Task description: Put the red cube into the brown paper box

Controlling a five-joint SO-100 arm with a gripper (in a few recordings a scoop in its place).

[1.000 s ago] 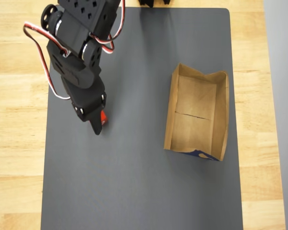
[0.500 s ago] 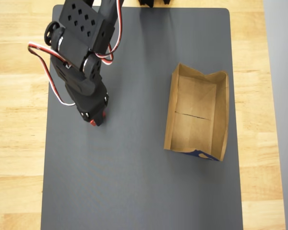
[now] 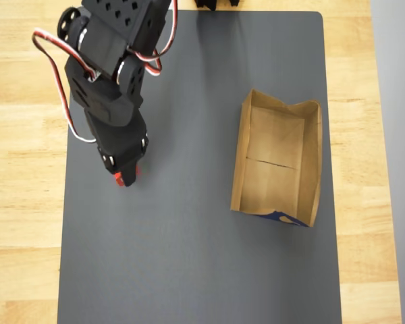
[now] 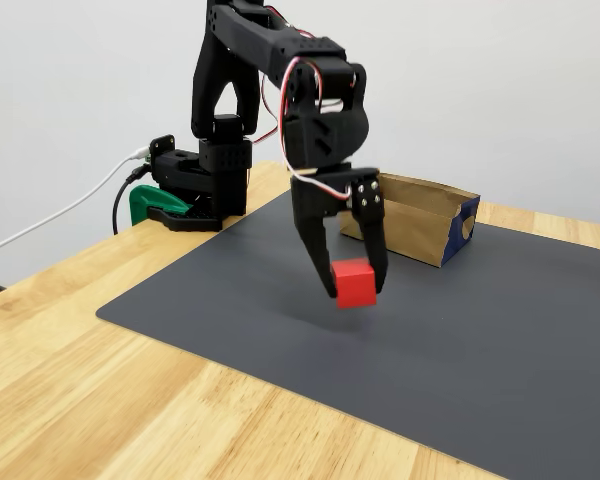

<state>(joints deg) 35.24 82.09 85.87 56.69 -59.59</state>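
red cube, tan box with blue patch, black pincer.

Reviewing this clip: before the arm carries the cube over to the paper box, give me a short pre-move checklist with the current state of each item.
1. Grasp: the gripper is shut on the red cube, one finger on each side. Ok.
2. Lift: in the fixed view the cube hangs above the dark mat, with its shadow below it. Ok.
3. Target: the brown paper box sits open side up and nothing lies in it. Ok.
4. Path: in the overhead view the mat between gripper and box is bare. Ok.
5. Wall clearance: whether the cube is high enough to pass over the box wall. Cannot tell.
6. Grip firmness against slipping: cannot tell.
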